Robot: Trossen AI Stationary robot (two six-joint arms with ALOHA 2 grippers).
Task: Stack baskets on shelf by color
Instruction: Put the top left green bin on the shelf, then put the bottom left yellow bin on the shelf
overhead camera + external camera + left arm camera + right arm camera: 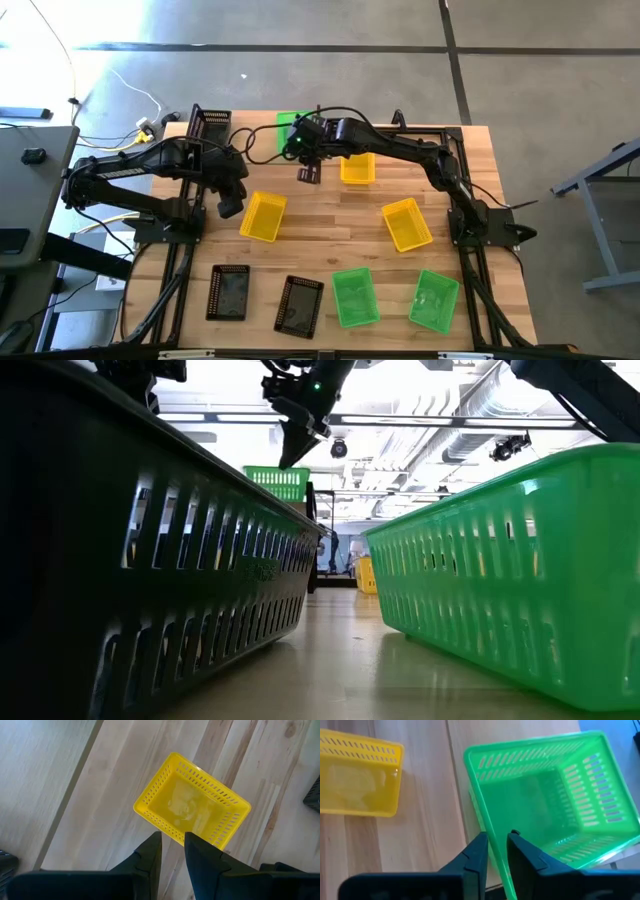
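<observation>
My right gripper [497,840] reaches to the table's far side and is part open around the rim of a bright green basket [555,800] [287,121]. That basket sits over the light shelf board [460,820]. In the low view the gripper [285,460] points down onto the basket [275,482]. A yellow basket [357,775] [357,168] lies on the tabletop beside the shelf. My left gripper [172,837] [230,207] hovers part open over the left edge of another yellow basket [192,802] [263,216], which stands on its base. It touches nothing. My right gripper loosely straddles the green basket's rim at one long side wall [487,827]. The wall stands between the parted fingers, with one finger [520,852] inside the basket and the other outside, coming from above. The basket stays level and open side up; I cannot tell whether its base rests on the shelf.
Two black baskets [228,292] [300,305] and two green ones [355,296] [433,299] line the near edge. They loom close in the low view [150,560] [520,560]. A third yellow basket [407,223] lies right of centre, and a black basket [208,125] stands at the far left.
</observation>
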